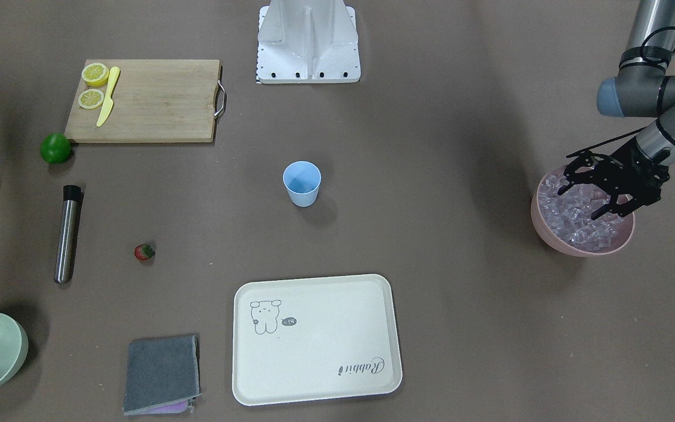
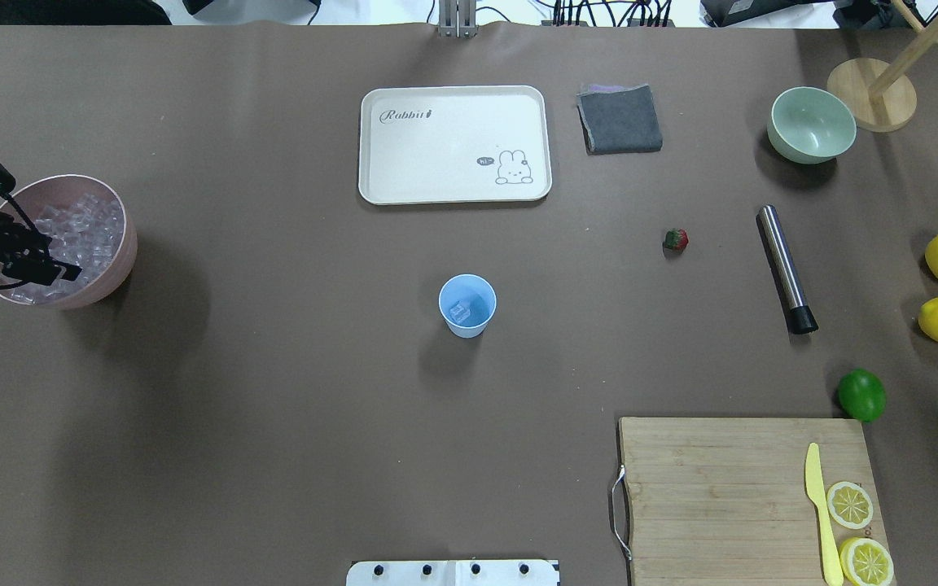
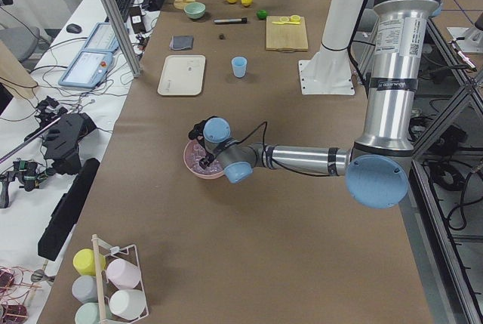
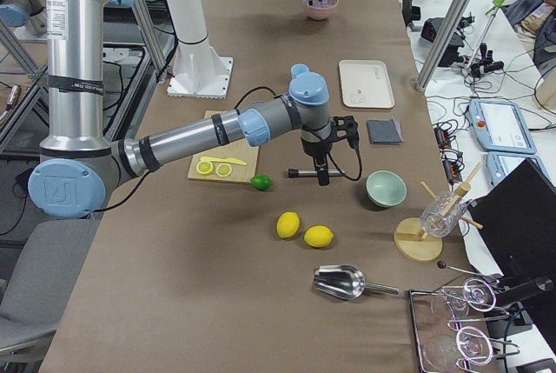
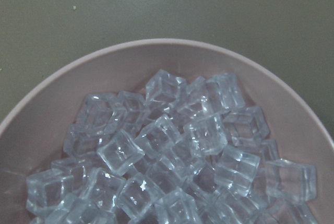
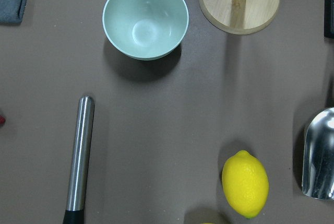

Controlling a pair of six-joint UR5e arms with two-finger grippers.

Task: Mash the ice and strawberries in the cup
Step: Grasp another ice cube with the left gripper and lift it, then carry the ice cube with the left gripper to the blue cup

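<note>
The ice (image 5: 172, 151) lies heaped in the pink bowl (image 5: 47, 109) at the left end of the surface (image 2: 273, 391). The left end effector (image 1: 592, 192) hangs over the heap with its fingers (image 1: 575, 169) spread wide. The cup (image 2: 467, 305) stands mid-surface, well apart, with one cube inside. The strawberry (image 2: 676, 239) lies further right, near the steel rod (image 2: 785, 268). The right end effector (image 4: 322, 173) hangs near that rod; it is wide open.

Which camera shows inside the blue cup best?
Overhead: it looks into the cup and shows ice at the bottom. The front view shows mostly inner wall; side views show it small; wrist views miss it.
</note>
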